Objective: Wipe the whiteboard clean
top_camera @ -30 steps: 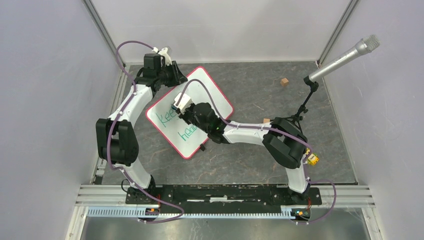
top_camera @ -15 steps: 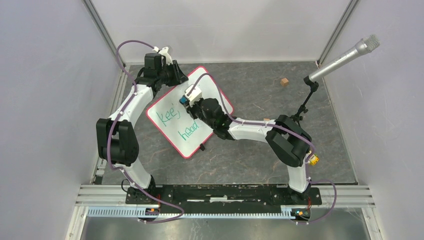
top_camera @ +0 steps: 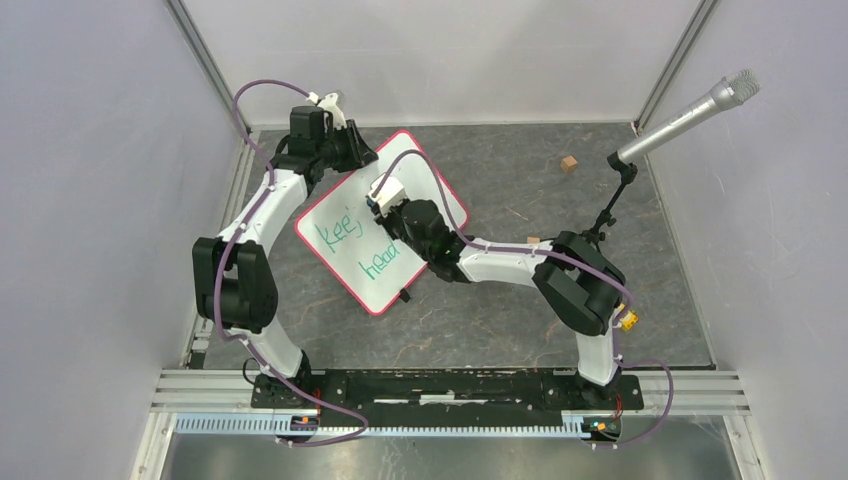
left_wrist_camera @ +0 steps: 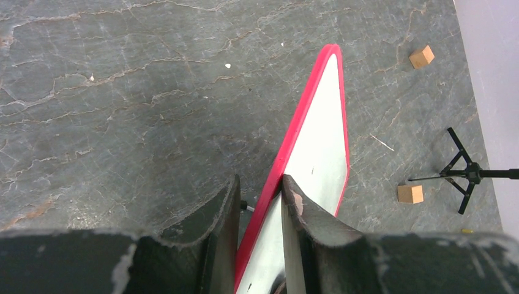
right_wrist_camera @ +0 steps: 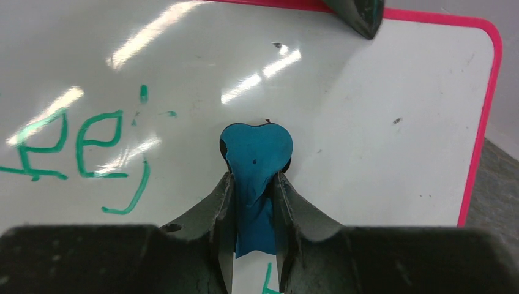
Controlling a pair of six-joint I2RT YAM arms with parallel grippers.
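Left wrist: tripod stand (left_wrist_camera: pixel 468 174) beyond whiteboard (left_wrist_camera: pixel 318 141).

The left arm (top_camera: pixel 262 215) and right arm (top_camera: pixel 500 265) share white shells and black joint housings. A purple cable (top_camera: pixel 262 86) runs along each from the black base rail (top_camera: pixel 440 385); above the rail's right end sits a yellow tag (top_camera: pixel 627 320). The left gripper (left_wrist_camera: pixel 261 184) has dark, scuffed fingers (left_wrist_camera: pixel 223 214).

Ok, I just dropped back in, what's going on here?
The left hand is clamped on the red rim of the whiteboard, steadying it. The right hand holds a blue eraser pad with its tip against the board's white face, on a clean patch. The green writing beside it is not yet wiped, so the erasing isn't finished.
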